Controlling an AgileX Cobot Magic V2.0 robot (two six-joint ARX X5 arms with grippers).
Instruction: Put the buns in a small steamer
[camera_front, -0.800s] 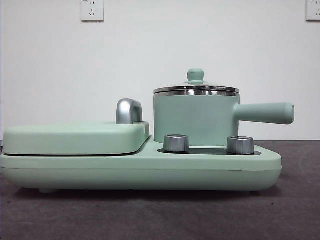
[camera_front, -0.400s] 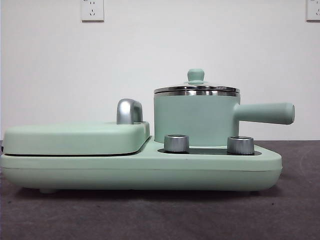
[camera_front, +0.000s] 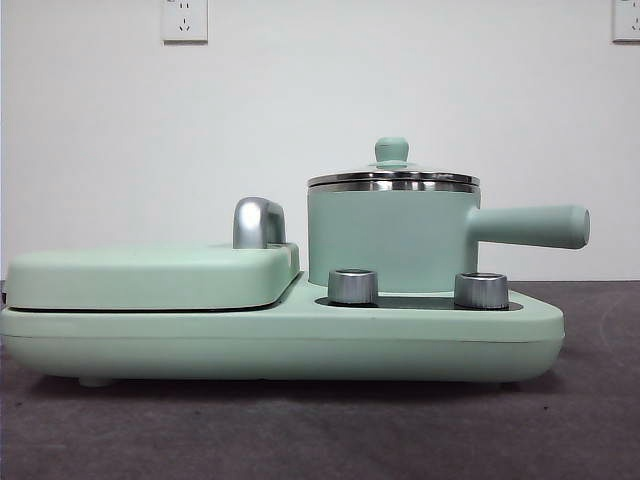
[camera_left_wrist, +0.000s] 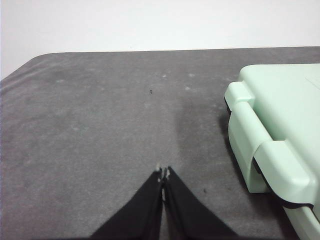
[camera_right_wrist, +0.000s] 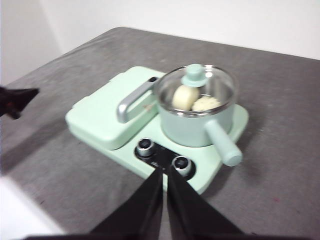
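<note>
The small steamer (camera_front: 390, 238) is a mint-green pot with a side handle, standing on the right half of the green cooker base with its lid on. Through the glass lid in the right wrist view I see both buns inside the small steamer (camera_right_wrist: 197, 117): a smooth rounded bun (camera_right_wrist: 183, 98) and a ridged bun (camera_right_wrist: 206, 104) beside it. My right gripper (camera_right_wrist: 164, 171) hangs shut and empty, high above the table in front of the cooker's knobs. My left gripper (camera_left_wrist: 163, 174) is shut and empty over bare grey cloth, off the cooker's griddle side.
A flat mint-green griddle (camera_front: 150, 275) with a chrome handle (camera_front: 257, 222) fills the cooker's left half. Two steel knobs (camera_front: 352, 286) sit on the front panel below the pot. The left gripper's black tip (camera_right_wrist: 15, 100) shows over the grey table (camera_right_wrist: 280, 95).
</note>
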